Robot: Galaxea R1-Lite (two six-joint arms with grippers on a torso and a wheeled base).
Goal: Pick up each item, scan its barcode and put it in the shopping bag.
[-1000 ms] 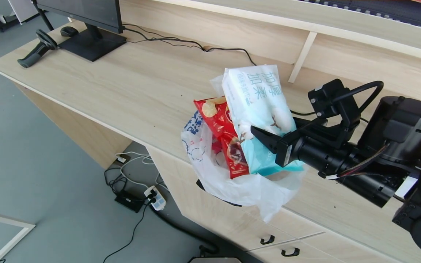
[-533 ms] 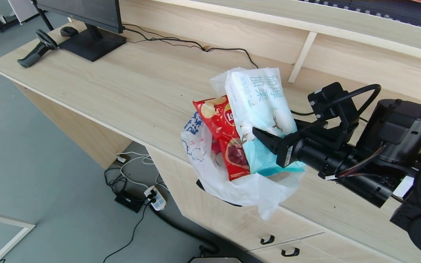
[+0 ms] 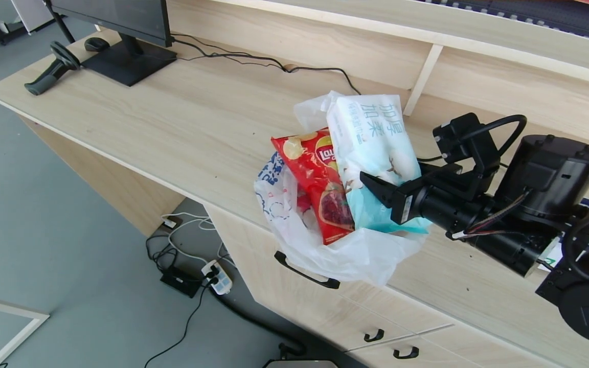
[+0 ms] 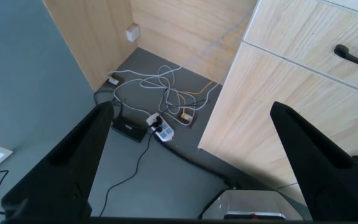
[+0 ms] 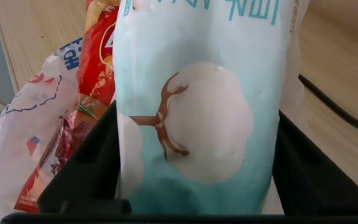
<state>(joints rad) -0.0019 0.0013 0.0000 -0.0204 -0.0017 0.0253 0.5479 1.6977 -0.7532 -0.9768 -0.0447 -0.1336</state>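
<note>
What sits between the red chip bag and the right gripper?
The tissue pack, clamped in the right gripper, stands right beside the chip bag; the head view shows it.

The desk is pale, matt wood grain. The shopping bag is thin, crinkled translucent plastic. The crisp packet is glossy foil; the tissue pack is smooth plastic film.

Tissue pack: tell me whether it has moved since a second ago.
Yes. The tissue pack has shifted right, closer to the counter's slanted wooden strut.
</note>
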